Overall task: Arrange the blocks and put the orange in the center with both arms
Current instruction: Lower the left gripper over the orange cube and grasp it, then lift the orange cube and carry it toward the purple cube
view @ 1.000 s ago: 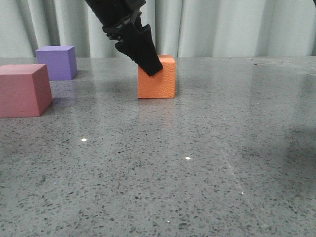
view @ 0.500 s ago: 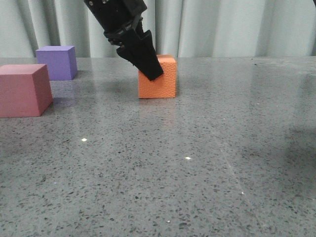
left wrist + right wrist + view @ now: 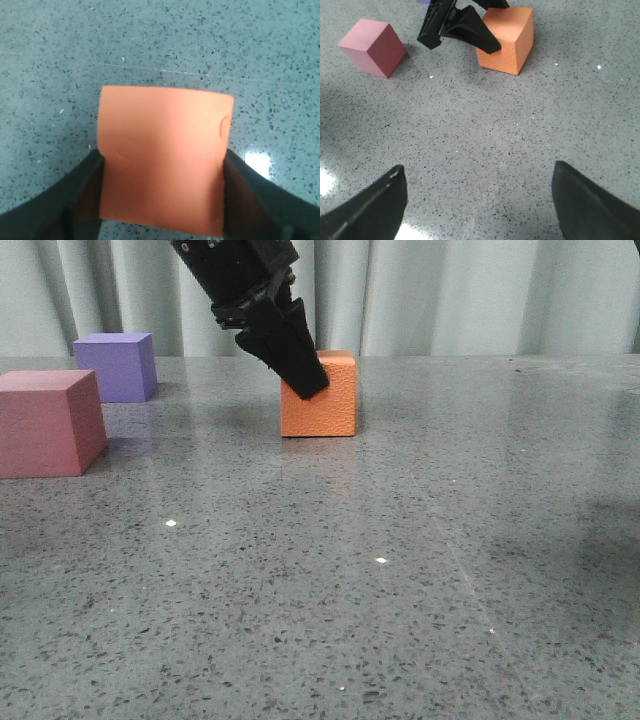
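Observation:
The orange cube [image 3: 325,405] stands on the grey table near the middle, far from me. My left gripper [image 3: 308,380] comes down on it from the upper left. In the left wrist view its two fingers press both sides of the cube [image 3: 162,165], and the gripper [image 3: 162,155] is still closing on it. The pink cube [image 3: 48,425] sits at the left edge and the purple cube [image 3: 117,365] behind it. My right gripper [image 3: 479,167] is open and empty, hovering over bare table nearer me than the orange cube [image 3: 507,42] and the pink cube [image 3: 372,47].
The speckled grey table [image 3: 400,570] stretches to a pale curtain [image 3: 480,295] at the back. A dark shadow lies on the table at the right edge [image 3: 610,530].
My left gripper's fingers have sunk slightly lower over the orange cube, and the cube has shifted a hair to the right. The pink and purple cubes have not moved.

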